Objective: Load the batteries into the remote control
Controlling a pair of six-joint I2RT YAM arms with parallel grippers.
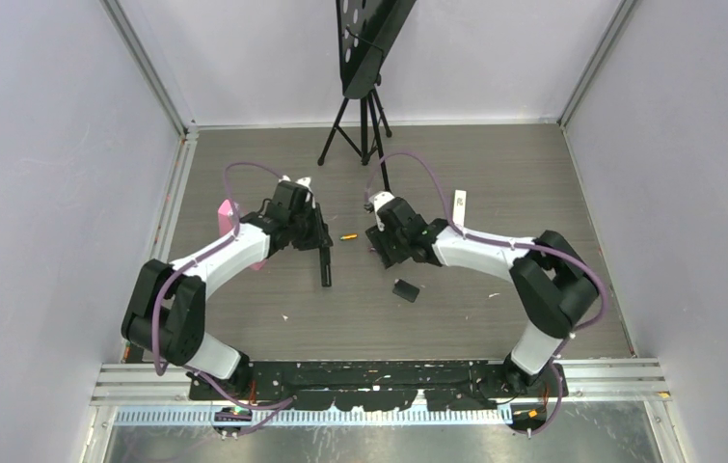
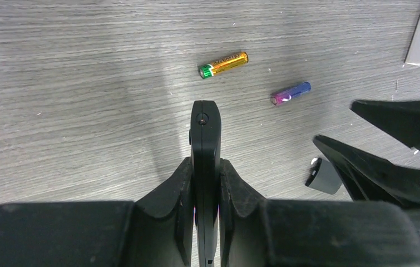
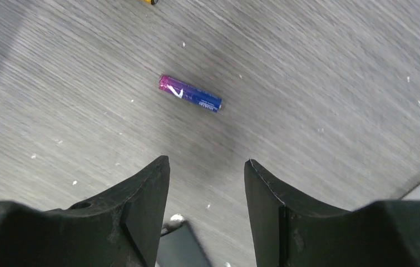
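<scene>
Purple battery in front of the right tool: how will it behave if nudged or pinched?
Likely rolls if nudged sideways: the purple battery is a smooth cylinder lying flat on the table. Glossy wrap, probably slippery. Looks rigid, so the open right tool shouldn't crush it.

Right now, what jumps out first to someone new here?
The left pincer clamps a slim black remote control edge-on near the middle of the grey tabletop. Just beyond its tip lie an orange-yellow battery and a purple battery, the latter ahead of the open right pincer.
</scene>
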